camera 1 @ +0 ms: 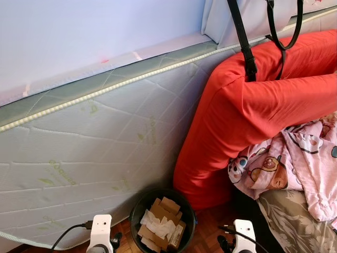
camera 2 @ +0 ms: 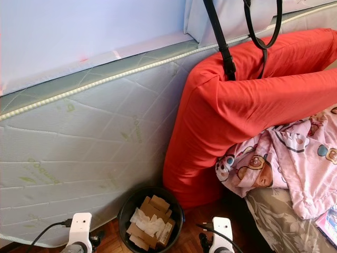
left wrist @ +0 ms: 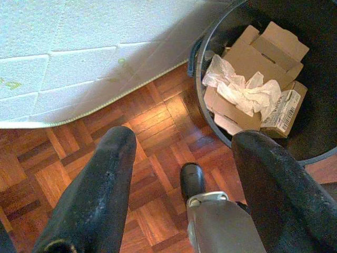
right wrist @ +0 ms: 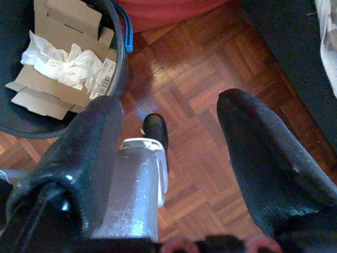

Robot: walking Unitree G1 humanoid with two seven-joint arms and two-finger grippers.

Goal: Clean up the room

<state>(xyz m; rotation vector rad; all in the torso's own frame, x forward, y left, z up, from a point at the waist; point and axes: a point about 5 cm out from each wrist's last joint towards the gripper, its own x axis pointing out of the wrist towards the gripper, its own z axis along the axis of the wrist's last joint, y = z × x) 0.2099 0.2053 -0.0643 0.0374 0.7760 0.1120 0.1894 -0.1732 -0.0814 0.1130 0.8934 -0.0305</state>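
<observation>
A black waste bin (camera 1: 142, 199) stands on the parquet floor at the foot of a mattress set on its edge. Inside lie flattened cardboard pieces (left wrist: 263, 52), a crumpled white paper (left wrist: 242, 89) and a small barcoded box. My left gripper (left wrist: 187, 142) hangs open over the floor just left of the bin, nothing between its fingers. My right gripper (right wrist: 169, 103) is open too, over bare parquet to the right of the bin (right wrist: 120, 58). A pink printed cloth (camera 1: 297, 158) lies bunched below a big red cushion (camera 1: 253, 105).
The quilted white mattress (camera 1: 95, 147) leans against the wall on the left. A black bag strap (camera 1: 245, 47) hangs over the red cushion. Beige patterned fabric (camera 1: 295, 219) fills the lower right. Parquet (left wrist: 158, 121) shows between bin and mattress.
</observation>
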